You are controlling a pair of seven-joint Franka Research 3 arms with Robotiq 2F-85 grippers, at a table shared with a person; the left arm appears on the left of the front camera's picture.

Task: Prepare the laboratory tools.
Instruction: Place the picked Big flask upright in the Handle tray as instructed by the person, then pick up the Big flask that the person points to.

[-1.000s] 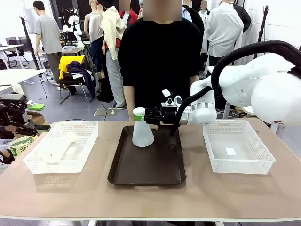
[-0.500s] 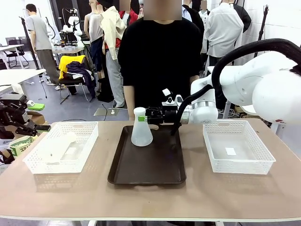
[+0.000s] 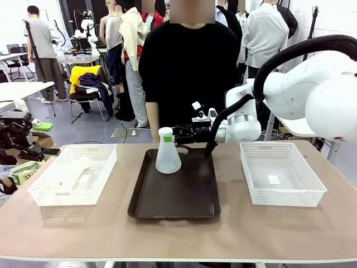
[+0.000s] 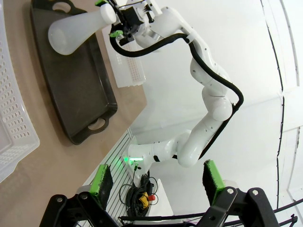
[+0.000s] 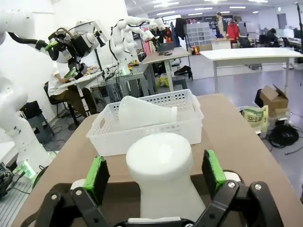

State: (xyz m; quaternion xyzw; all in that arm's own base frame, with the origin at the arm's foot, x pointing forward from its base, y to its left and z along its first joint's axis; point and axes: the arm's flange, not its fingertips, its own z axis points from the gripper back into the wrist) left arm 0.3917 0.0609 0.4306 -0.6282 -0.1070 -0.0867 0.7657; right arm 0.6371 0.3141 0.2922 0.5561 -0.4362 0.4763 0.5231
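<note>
The right arm's fingers point(image 5: 97, 178) stand wide apart on either side of the neck of an upright flask point(image 3: 168, 156), a clear gap showing at each green pad; they grip nothing. The flask stands at about 11 o'clock on the dark tray point(image 3: 184, 195), its long axis vertical, with the arm reaching in level from its 3 o'clock. Any way out for those fingers looks to run straight back toward 3 o'clock, since a sideways drift would likely knock the neck. A second flask point(image 3: 67, 174) lies on its side in the white basket point(image 3: 106, 159) at the tray's 9 o'clock, neck toward 2 o'clock. The left arm's fingers point(image 4: 102, 182), spread and empty beyond the surface point(image 3: 178, 234), are the nearer pair to it.
</note>
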